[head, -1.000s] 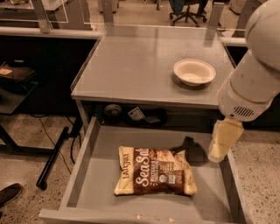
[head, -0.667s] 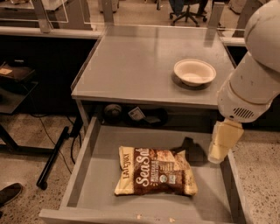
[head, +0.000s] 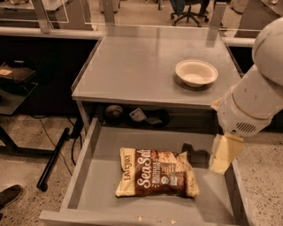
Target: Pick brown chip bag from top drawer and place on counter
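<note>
The brown chip bag (head: 157, 173) lies flat in the open top drawer (head: 88, 176), near its front middle, with the white "Sea Salt" script facing up. My gripper (head: 222, 155) hangs from the white arm (head: 254, 103) over the drawer's right side. It is to the right of the bag, above it and apart from it. The grey counter (head: 137, 66) is above and behind the drawer.
A white round bowl (head: 196, 73) sits on the counter's right part. Dark items (head: 137, 115) lie on a shelf under the counter, behind the drawer. A black bar (head: 55, 156) leans on the floor at the left. An office chair (head: 188, 11) stands far back.
My gripper has come down slightly over the drawer's right side. The bag and bowl have not moved.
</note>
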Robot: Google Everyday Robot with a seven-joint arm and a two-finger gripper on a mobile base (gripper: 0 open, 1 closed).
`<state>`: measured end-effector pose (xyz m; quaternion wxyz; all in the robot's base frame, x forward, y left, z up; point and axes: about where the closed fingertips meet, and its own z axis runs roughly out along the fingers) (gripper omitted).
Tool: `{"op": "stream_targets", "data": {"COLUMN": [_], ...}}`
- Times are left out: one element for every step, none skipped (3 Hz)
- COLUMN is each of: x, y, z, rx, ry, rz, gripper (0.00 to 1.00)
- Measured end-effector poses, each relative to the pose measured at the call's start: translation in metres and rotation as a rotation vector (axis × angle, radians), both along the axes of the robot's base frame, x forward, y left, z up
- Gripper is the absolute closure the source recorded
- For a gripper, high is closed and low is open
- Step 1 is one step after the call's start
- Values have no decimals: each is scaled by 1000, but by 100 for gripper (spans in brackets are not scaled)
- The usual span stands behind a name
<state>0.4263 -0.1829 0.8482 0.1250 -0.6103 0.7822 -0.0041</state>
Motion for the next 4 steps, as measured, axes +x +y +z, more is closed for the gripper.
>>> {"op": "stream_targets", "data": {"x": [-20, -20, -26, -19], "y": [38, 38, 59, 74], "z": [-52, -52, -84, -129], "rx": [-7, -7, 35, 51], "ry": [61, 61, 106, 159], "rz": [64, 64, 98, 91], "gripper": [0, 0, 0, 0]}}
